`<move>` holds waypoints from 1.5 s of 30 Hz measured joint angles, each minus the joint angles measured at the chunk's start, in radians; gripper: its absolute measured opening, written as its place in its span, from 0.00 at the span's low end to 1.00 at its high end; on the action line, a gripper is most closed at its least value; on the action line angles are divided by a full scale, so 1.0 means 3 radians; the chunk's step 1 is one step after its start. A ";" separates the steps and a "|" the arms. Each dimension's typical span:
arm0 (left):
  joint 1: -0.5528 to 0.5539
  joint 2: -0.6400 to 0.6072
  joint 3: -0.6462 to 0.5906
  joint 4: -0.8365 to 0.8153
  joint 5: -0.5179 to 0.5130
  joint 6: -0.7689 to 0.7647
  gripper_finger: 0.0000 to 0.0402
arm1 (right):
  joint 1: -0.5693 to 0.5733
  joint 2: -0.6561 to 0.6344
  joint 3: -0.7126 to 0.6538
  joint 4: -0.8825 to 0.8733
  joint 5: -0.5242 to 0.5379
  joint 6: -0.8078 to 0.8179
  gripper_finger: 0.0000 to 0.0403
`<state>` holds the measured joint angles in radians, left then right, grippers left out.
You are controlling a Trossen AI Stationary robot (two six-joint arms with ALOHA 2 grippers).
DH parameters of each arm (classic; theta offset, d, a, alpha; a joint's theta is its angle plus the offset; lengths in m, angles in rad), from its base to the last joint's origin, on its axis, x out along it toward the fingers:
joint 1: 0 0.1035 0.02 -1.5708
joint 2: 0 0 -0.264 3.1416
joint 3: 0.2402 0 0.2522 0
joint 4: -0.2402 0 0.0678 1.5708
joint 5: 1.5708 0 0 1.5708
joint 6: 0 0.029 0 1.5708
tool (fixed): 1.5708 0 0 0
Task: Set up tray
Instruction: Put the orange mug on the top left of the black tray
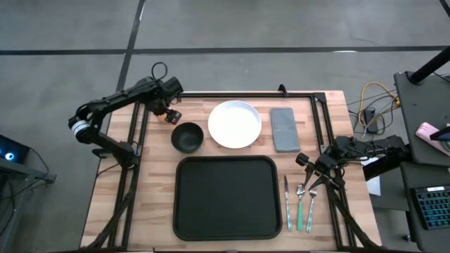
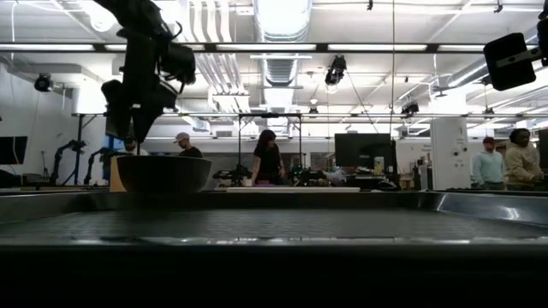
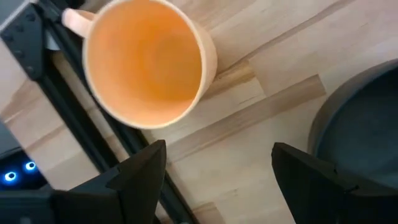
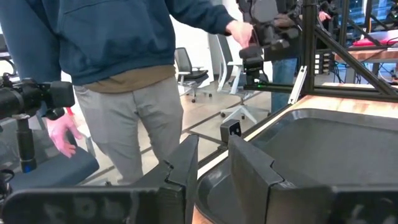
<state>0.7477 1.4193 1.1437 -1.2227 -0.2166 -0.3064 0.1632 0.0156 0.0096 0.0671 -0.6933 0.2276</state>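
A peach cup [image 3: 146,62] stands upright on the wooden table at its far left, handle [image 3: 76,20] to one side. My left gripper [image 3: 217,155] hangs open just above it, pointing down, and touches nothing; in the high view the left gripper [image 1: 171,114] hides most of the cup. A black bowl [image 1: 187,137] sits right beside it. The black tray [image 1: 226,197] lies at the near middle with nothing on it. My right gripper [image 4: 211,155] waits level at the table's right edge, a narrow gap between its fingers.
A white plate [image 1: 235,124] and a grey folded napkin [image 1: 284,129] lie beyond the tray. Three pieces of cutlery [image 1: 299,204] lie right of the tray, near my right gripper [image 1: 313,169]. A person in a blue top [image 4: 106,74] stands beside the table.
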 joint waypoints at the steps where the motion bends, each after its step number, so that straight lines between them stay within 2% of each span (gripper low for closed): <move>1: 0.0002 0.0000 -0.0045 0.0041 0.0011 0.0009 0.67 | 0.0001 0.0001 0.0000 0.0000 0.0000 0.0000 0.20; 11: 0.0062 -0.0001 -0.0069 0.0404 0.0008 0.0423 0.67 | 0.0001 0.0000 0.0000 0.0001 -0.0001 -0.0001 0.17; 22: 0.0474 0.0008 -0.0064 0.0504 0.0206 0.0726 0.67 | 0.0000 0.0001 0.0000 0.0000 -0.0001 -0.0001 0.19; 45: 0.0508 0.0011 -0.0535 0.0928 0.0284 0.0656 0.67 | 0.0000 0.0001 0.0000 0.0001 -0.0001 -0.0001 0.17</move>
<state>0.9001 1.4227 0.9831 -0.9443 -0.1313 -0.1096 0.1631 0.0158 0.0097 0.0673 -0.6937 0.2272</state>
